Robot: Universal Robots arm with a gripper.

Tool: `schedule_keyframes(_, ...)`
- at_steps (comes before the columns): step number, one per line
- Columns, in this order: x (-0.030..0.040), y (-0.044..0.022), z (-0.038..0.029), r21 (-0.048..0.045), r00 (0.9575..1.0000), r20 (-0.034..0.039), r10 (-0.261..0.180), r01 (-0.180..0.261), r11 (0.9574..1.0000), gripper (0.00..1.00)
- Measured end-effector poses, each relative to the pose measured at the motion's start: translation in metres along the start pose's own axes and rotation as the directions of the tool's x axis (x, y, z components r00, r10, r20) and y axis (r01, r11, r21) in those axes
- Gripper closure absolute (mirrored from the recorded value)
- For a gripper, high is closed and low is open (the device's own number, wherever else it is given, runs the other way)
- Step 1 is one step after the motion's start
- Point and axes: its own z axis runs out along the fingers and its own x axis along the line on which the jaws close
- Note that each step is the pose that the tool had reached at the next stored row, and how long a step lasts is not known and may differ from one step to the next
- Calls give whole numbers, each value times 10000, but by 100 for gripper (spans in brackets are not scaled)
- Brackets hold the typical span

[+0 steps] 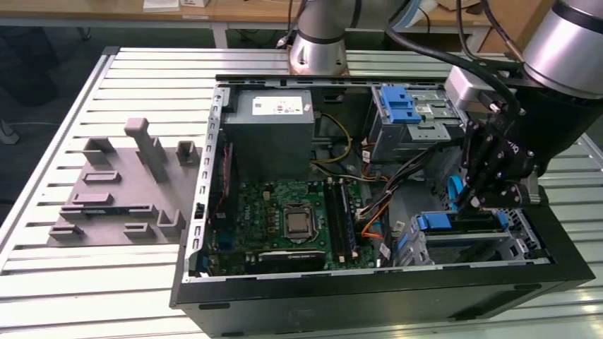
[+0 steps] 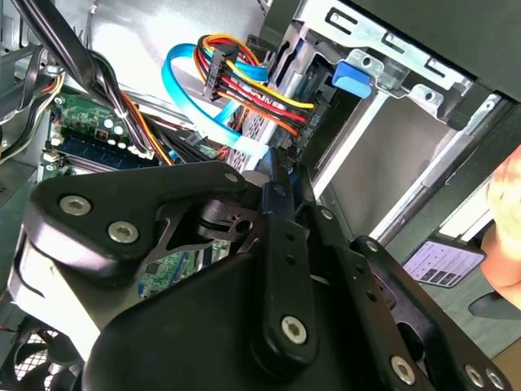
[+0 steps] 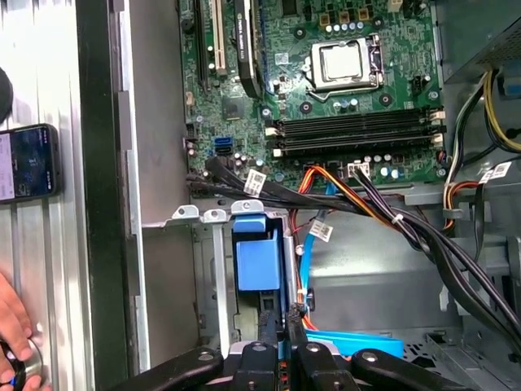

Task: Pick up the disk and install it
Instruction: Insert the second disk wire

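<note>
Exterior view: my gripper (image 1: pixel 476 205) low inside open computer case (image 1: pixel 377 296), by drive bay on exterior view's right. First wrist view: fingers (image 3: pixel 271 330) close together, seemingly pinching disk (image 3: pixel 358 342) edge beside blue latch (image 3: pixel 259 261). Second wrist view: cables (image 2: pixel 252 90) ahead.

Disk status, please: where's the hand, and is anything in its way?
Hand shut, down inside the computer case at the drive bay. Disk looks seated in that bay, by the hand. Blue cable close beside the hand.
</note>
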Motion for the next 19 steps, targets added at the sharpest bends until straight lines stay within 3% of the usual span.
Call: schedule_keyframes(19, 19, -18, 46, -8, 10000, 35, -3, 3, 10000, 84)
